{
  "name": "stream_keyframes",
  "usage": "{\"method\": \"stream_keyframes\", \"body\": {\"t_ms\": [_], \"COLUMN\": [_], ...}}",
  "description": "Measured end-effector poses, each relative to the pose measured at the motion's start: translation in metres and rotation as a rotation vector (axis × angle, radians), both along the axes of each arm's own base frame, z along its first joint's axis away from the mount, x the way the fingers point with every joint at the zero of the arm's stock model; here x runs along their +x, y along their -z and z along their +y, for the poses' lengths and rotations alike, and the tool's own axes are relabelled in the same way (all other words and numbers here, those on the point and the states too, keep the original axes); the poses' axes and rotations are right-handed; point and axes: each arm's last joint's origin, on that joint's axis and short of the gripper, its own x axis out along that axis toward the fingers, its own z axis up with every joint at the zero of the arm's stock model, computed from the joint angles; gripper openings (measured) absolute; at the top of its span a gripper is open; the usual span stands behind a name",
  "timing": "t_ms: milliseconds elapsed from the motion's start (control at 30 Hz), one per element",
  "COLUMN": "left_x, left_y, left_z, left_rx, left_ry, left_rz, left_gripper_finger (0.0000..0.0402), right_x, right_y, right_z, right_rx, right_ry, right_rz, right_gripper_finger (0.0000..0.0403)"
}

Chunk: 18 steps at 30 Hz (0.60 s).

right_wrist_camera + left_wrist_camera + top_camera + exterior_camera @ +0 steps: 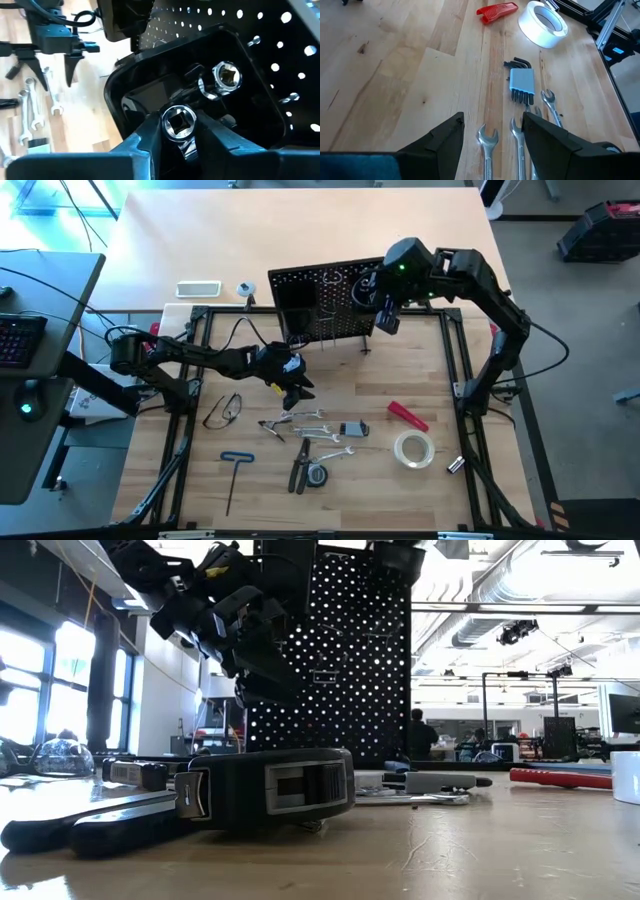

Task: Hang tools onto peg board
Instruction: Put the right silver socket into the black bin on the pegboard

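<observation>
Right wrist view: socket held over a peg board bin

Right wrist view shows the right gripper (178, 131) pinching a chrome socket (178, 123) between its fingers, square drive facing the camera, right above a black bin (125, 107) fixed to the peg board (325, 302). A second socket (226, 77) already lies inside that bin. Judging by this, the socket is too stubby for a hook, so the bin is its place, and the gripper holds it over the opening so it would drop in rather than bounce off the rim.

From the high view, the left gripper (296, 386) hovers low over the bench (150, 240), its fingers spread and empty, just above the silver wrenches (305, 420). Its own wrist view looks down on them, which suggests it is lined up to take one next.

Left on the bench: hex key set (522, 82), tape roll (413, 449), red-handled tool (408, 416), blue T-handle hex key (236, 459), safety glasses (224, 410) and pliers (300, 468).
</observation>
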Motion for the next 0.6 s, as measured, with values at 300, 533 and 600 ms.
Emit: {"method": "stream_keyframes", "body": {"t_ms": [300,533,600], "left_x": [0.0,0.0,0.0], "left_y": [0.0002,0.0001,0.0001], "left_z": [-0.0001,-0.0002,-0.0002], "left_rx": [-0.001,-0.011,-0.016], "left_ry": [-0.001,-0.006,-0.006], "left_rz": [0.001,0.003,0.003], "left_gripper_finger": [0.0193,0.0193,0.0193], "right_x": [-0.0002,-0.0023,-0.0024], "right_y": [-0.0005,-0.0025,-0.0039], "right_z": [-0.0008,0.0001,0.0005], "right_rx": [-0.024,-0.025,-0.018], "right_ry": [0.015,0.014,0.006], "right_rz": [0.005,-0.006,-0.025], "right_gripper_finger": [0.0111,0.0114,0.0114]}}
